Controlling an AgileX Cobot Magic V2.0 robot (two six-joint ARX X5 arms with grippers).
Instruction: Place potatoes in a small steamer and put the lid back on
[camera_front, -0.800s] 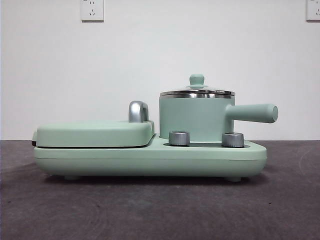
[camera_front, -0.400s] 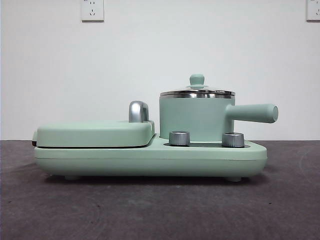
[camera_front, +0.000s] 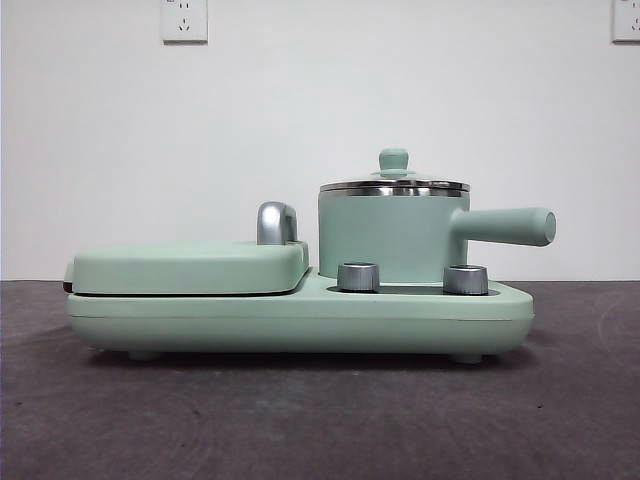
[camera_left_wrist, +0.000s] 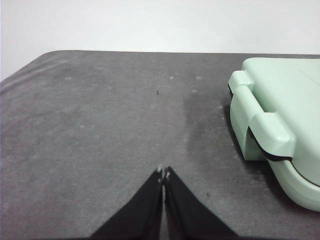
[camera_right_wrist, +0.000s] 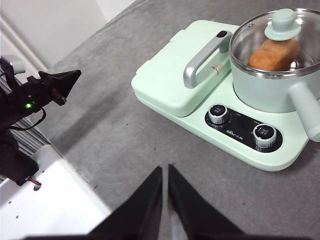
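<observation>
The small steamer (camera_front: 390, 238) stands on the right of the mint-green cooker base, its stubby handle (camera_front: 510, 226) pointing right. The glass lid (camera_front: 394, 183) with its green knob rests on its rim. In the right wrist view the steamer (camera_right_wrist: 270, 85) shows the lid (camera_right_wrist: 280, 35) on it and the orange-brown potato (camera_right_wrist: 272, 54) lying inside under the glass. My right gripper (camera_right_wrist: 165, 172) is shut and empty, over the bare table in front of the cooker. My left gripper (camera_left_wrist: 163, 173) is shut and empty, over the table beside the griddle end.
The flat griddle (camera_front: 190, 268) with a chrome handle (camera_front: 275, 222) fills the base's left half; it also shows in the left wrist view (camera_left_wrist: 280, 125). Two steel dials (camera_front: 359, 277) sit at the front. The other arm (camera_right_wrist: 45, 90) and a white stand (camera_right_wrist: 55, 200) are at the table's edge.
</observation>
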